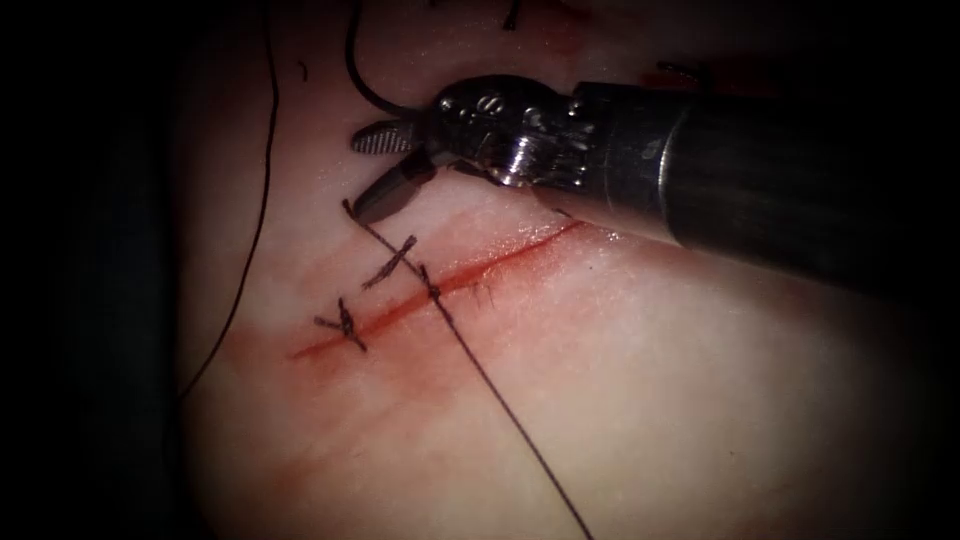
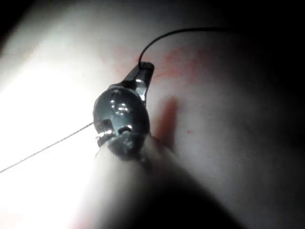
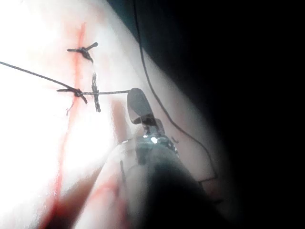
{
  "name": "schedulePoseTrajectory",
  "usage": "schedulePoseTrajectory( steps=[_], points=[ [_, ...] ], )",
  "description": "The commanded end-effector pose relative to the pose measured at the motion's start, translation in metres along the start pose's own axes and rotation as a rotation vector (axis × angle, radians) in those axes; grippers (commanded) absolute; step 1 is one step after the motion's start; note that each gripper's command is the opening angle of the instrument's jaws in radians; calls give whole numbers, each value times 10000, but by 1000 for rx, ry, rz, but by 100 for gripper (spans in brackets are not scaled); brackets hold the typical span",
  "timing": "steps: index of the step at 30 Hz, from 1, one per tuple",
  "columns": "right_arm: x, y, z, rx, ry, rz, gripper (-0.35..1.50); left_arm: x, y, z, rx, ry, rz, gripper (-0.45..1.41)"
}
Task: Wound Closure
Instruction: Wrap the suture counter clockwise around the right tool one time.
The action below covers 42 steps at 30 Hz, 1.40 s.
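Right tool [image 1: 385, 165] hovers above the cut [image 1: 440, 285] on the tissue [image 1: 650, 380], jaws apart, gripping nothing. Thread [image 1: 500, 395] crosses the cut toward the tissue's lower edge. Left tool [image 2: 143, 71] pinches thread.

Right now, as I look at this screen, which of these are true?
1. The right tool has its jaws open. True.
2. The right tool is gripping the tissue. False: its open jaws hold nothing.
3. Two knotted stitches sit across the cut. True.
4. The tissue around the cut is clean and dry. False: red fluid stains it along the cut.
5. No thread crosses the cut. False: a straight thread runs across it, ending near the right tool's jaws.
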Motion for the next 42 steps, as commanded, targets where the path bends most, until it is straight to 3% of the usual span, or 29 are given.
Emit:
schedulePoseTrajectory(
  steps=[1, 10, 13, 14, 15, 16, 24, 28, 34, 42],
  points=[
    [12, 7, -3, -13, 17, -1, 115, 2, -6, -1, 6, 4, 7, -35],
    [39, -4, -37, -34, 99, -63, 127, 44, -17, -68, 21, -8, 71, -35],
    [35, -19, -38, 58, 139, -109, 108, 58, -21, -90, 32, -15, 99, -35],
    [30, -30, -36, 108, 146, -125, 59, 67, -24, -103, 35, -21, 116, -35],
    [25, -36, -34, 158, 155, -138, -6, 74, -26, -111, 41, -19, 131, -35],
    [22, -42, -32, 182, 162, -148, -35, 79, -28, -117, 44, -21, 142, -35],
    [-45, -76, 4, 255, 199, -186, -35, 114, -62, -162, 76, -19, 234, -35],
    [-60, -94, 18, 287, 245, -149, -35, 117, -79, -176, 80, -16, 282, -35],
    [-58, -112, 25, 384, 307, -130, -35, 121, -108, -198, 114, 30, 374, -35],
    [-55, -111, 22, 470, 407, -84, -35, 102, -131, -227, 189, 49, 408, -35]
  ],
)
